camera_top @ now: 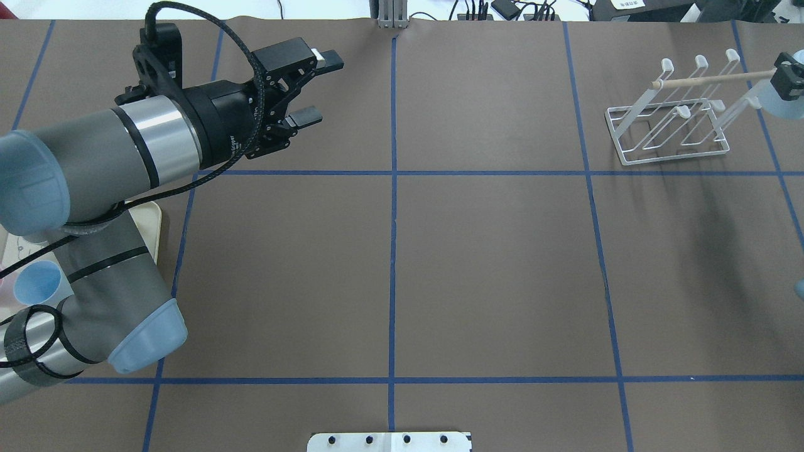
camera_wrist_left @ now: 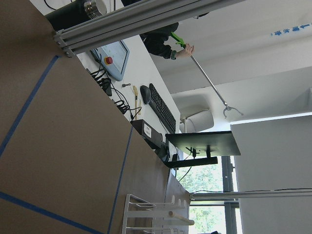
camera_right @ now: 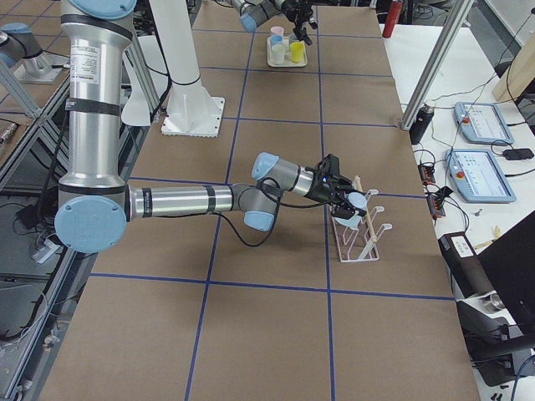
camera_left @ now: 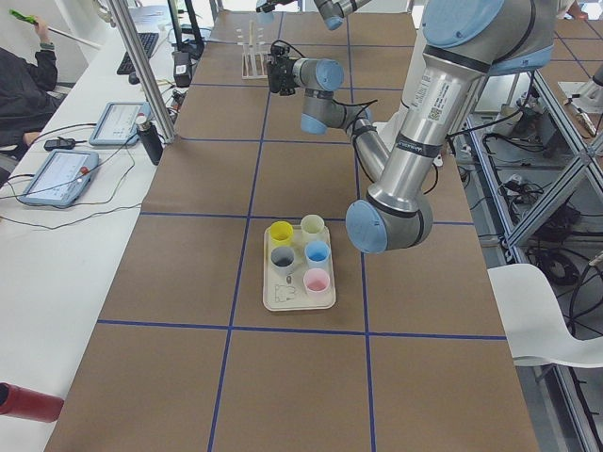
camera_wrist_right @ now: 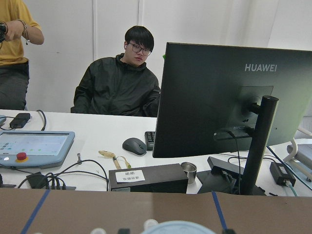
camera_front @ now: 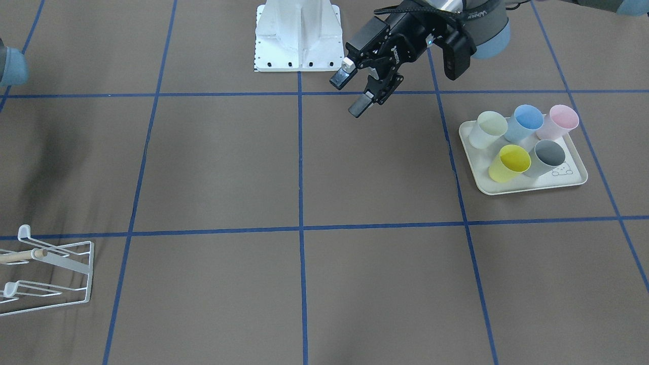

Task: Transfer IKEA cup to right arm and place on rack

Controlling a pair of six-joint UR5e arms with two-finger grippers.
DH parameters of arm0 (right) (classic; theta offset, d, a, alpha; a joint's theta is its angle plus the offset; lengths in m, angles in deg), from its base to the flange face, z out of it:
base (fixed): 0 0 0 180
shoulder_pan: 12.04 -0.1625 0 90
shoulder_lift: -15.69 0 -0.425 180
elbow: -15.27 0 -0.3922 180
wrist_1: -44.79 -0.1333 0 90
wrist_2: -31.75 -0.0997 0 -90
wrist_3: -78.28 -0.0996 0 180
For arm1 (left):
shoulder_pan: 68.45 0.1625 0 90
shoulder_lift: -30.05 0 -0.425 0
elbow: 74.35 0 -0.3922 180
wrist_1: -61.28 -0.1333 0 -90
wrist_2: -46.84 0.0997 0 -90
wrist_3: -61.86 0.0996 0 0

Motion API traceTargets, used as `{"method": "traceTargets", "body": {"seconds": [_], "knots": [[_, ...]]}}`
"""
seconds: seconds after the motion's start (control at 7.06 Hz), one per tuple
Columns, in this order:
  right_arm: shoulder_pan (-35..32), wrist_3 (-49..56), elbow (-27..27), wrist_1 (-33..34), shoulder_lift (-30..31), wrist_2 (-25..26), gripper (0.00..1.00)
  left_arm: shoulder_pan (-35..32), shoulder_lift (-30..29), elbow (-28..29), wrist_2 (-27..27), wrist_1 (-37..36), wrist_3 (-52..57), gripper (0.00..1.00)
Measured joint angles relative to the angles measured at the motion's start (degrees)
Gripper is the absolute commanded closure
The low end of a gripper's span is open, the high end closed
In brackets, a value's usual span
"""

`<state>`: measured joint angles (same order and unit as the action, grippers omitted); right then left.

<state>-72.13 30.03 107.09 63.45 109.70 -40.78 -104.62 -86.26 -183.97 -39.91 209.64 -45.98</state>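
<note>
A pale blue IKEA cup (camera_right: 358, 201) sits at the tip of my right gripper (camera_right: 343, 197), directly over the white wire rack (camera_right: 359, 238). Overhead, only a black part of that gripper (camera_top: 789, 76) shows at the right edge, with the cup (camera_top: 782, 105) beside the rack's (camera_top: 666, 125) wooden dowel. The cup's rim (camera_wrist_right: 178, 227) fills the bottom of the right wrist view, so the gripper looks shut on it. My left gripper (camera_top: 317, 88) hangs open and empty, high over the middle of the table; the front-facing view shows it (camera_front: 350, 94) to the left of the tray.
A cream tray (camera_front: 532, 188) holds several coloured cups, among them a yellow one (camera_front: 509, 162) and a blue one (camera_front: 527, 121). The white robot base (camera_front: 298, 35) stands at the table's middle edge. A desk with tablets, a monitor (camera_wrist_right: 229, 102) and seated people lies beyond the rack.
</note>
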Motion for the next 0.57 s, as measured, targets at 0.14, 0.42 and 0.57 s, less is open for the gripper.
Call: {"method": "traceTargets", "body": {"seconds": [0.14,0.42,0.57], "knots": [[0.06,0.00,-0.87,-0.07,-0.32,0.05,1.00,0.03,0.02,0.01,0.00,0.01,0.00,0.00],[0.18,0.19,-2.10,-0.05,-0.99,0.03,1.00,0.04,0.02,0.20,0.00,0.03,0.00,0.00],[0.21,0.48,-2.98,-0.04,-1.65,0.00,1.00,0.04,0.03,0.30,0.00,0.07,0.00,0.00]]}}
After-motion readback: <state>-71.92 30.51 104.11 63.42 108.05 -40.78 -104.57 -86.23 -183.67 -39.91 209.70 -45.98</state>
